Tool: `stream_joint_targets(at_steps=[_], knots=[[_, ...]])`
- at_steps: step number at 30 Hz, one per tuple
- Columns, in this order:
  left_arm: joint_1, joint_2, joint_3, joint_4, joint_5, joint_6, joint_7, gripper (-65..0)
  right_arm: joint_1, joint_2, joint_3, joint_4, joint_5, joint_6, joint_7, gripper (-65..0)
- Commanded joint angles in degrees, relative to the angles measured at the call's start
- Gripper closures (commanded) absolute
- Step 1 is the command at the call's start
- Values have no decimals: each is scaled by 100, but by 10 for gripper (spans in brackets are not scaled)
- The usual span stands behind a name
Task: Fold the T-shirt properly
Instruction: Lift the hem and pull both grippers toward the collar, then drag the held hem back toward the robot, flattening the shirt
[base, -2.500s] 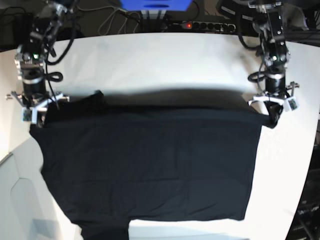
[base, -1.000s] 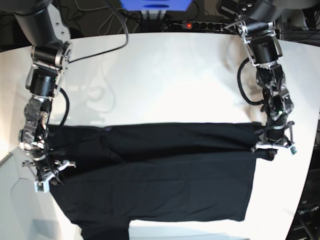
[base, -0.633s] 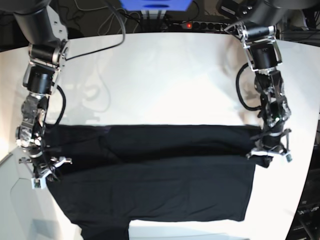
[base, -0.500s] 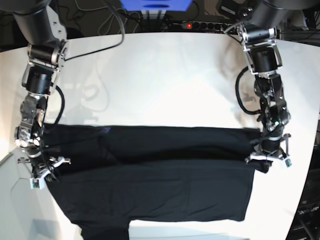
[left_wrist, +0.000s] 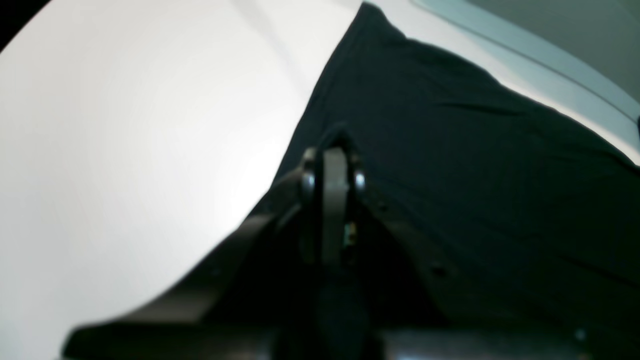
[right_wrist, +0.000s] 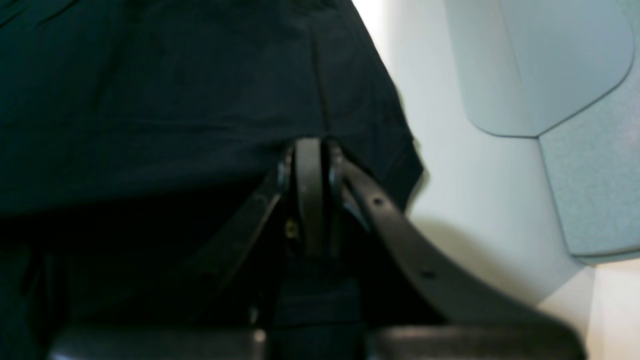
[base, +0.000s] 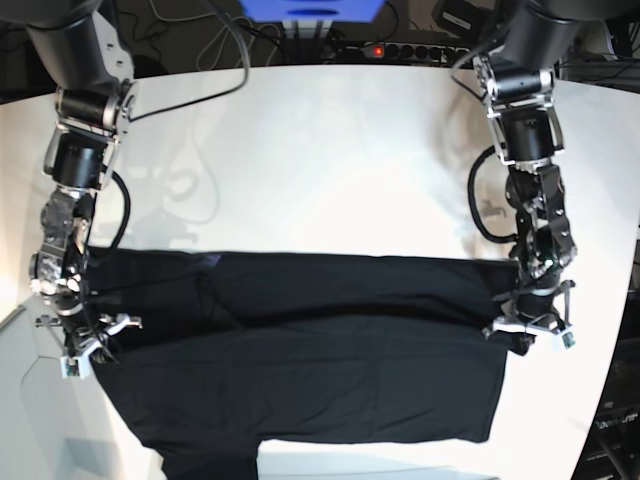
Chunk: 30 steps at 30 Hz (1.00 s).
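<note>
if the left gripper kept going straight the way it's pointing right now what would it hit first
Most likely the T-shirt itself. The left gripper is shut on a fold of black cloth, and more shirt stretches directly ahead in its wrist view. Depth there is hard to judge.

The base camera hangs high and looks down over the whole white table (base: 330, 160), both arms reaching in from the far edge. Each wrist camera rides low behind its own fingers, looking along them, very near the black T-shirt (base: 300, 370). The left wrist view shares the shirt's edge and table with the base view's right side; the right wrist view shares the left side.
</note>
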Motion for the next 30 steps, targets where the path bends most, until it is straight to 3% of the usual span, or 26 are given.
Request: stream_joint_targets(at_steps=[1,4,6,8,11,14,22,30], knots=[[-184,-90,-19,112,-5,-12,-195,-5,176,76,16,115,62,-30,150,0],[-192,-161,-10,103,-13,-12,-152,-28,176,76,16,115,62,-30,132,0],[-236,-161,-2,103,-13,-12,-134,-100,176,76,7,115,62,-30,124,-3],[-254,-196,-10,103,-13,-12,-134,-197,176,76,7,115,62,-13,124,-55],[-254,-257,-19,112,-13,-12,-134,-334,176,76,7,115,62,-13,124,-186],[-254,-337,-10,173,-75,-12,-143,-393,185,76,16,124,71,-13,141,-300],[485,-319,-116,463,-75,5,-187,-413,1,102,51,229,71,-13,150,-321],[1065,-178,-678,121,-75,-21,-195,-415,-1028,84,51,1557,71,-13,141,-325]])
